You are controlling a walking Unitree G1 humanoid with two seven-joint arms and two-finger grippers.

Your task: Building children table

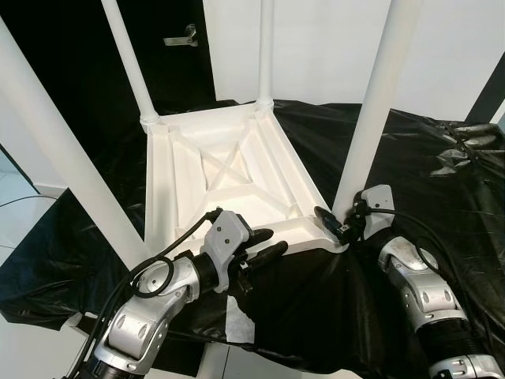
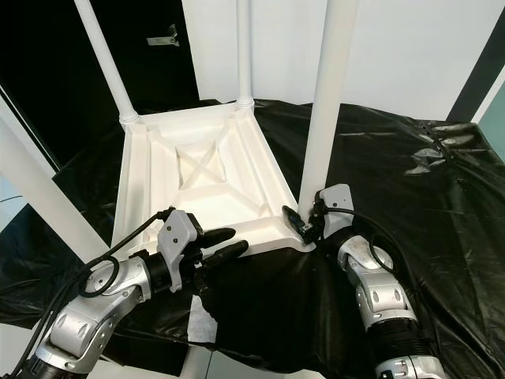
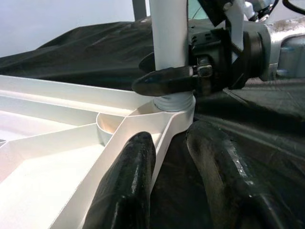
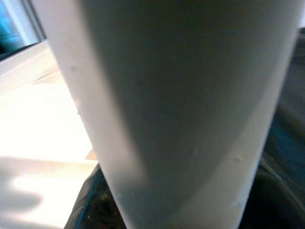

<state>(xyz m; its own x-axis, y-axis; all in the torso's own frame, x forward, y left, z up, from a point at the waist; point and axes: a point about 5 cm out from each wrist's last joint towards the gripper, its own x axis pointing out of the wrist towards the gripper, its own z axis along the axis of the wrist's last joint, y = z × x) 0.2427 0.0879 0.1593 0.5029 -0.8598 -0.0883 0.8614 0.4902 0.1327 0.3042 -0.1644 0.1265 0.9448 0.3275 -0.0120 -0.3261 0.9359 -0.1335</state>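
The white children's table top (image 1: 237, 178) lies upside down on a black plastic sheet (image 1: 410, 170), ribbed underside up, with four white legs standing from its corners. The right gripper (image 1: 335, 223) is clamped on the near right leg (image 1: 379, 103) just above its corner socket (image 3: 174, 102), its black fingers (image 3: 164, 80) wrapped round the tube. The left gripper (image 1: 264, 243) hovers above the near edge of the table top, its fingers (image 3: 126, 181) apart, one over the rim and one over the sheet beside it.

The step in hand is judged to be seating this leg. The leg should be kept upright and turned or pressed squarely into the socket, while the frame is to be held down by the left gripper against twisting.

No containers are seen; the underside's ribbed recesses (image 1: 219, 170) hold nothing.
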